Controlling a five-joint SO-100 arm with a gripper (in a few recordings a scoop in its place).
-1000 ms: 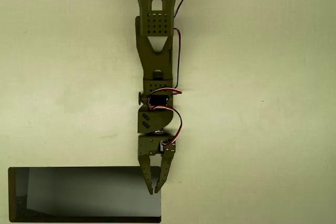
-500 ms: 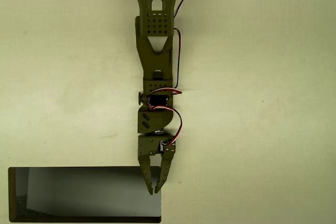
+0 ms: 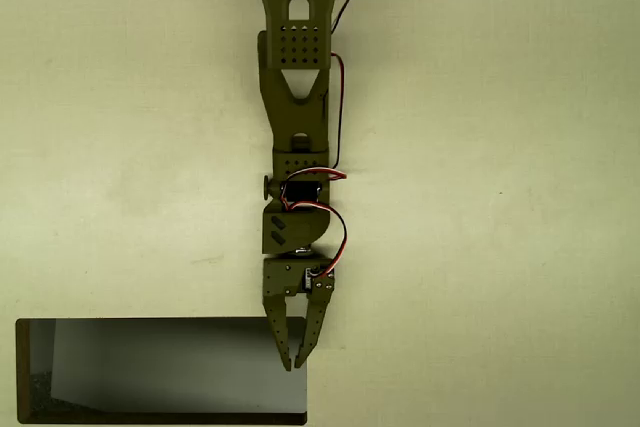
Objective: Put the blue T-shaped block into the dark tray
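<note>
- Pale cream counter point(image 3: 500, 197) fills the overhead view, bare apart from the arm and the dark tray point(image 3: 24, 372) at the lower left.
- Olive-green arm point(image 3: 297, 97) reaches down the middle; the gripper point(image 3: 298, 359) hangs over the tray's right end, beside its right rim.
- Its jaws stand only slightly parted, tips nearly meeting, and nothing blue shows between them.
- I cannot find the blue T-shaped block on the counter or on the tray's grey floor; it may lie under the arm.
- Likely step: locating the block. Done well, that means lifting clear of the rim, opening wide, and approaching the block squarely from above.
</note>
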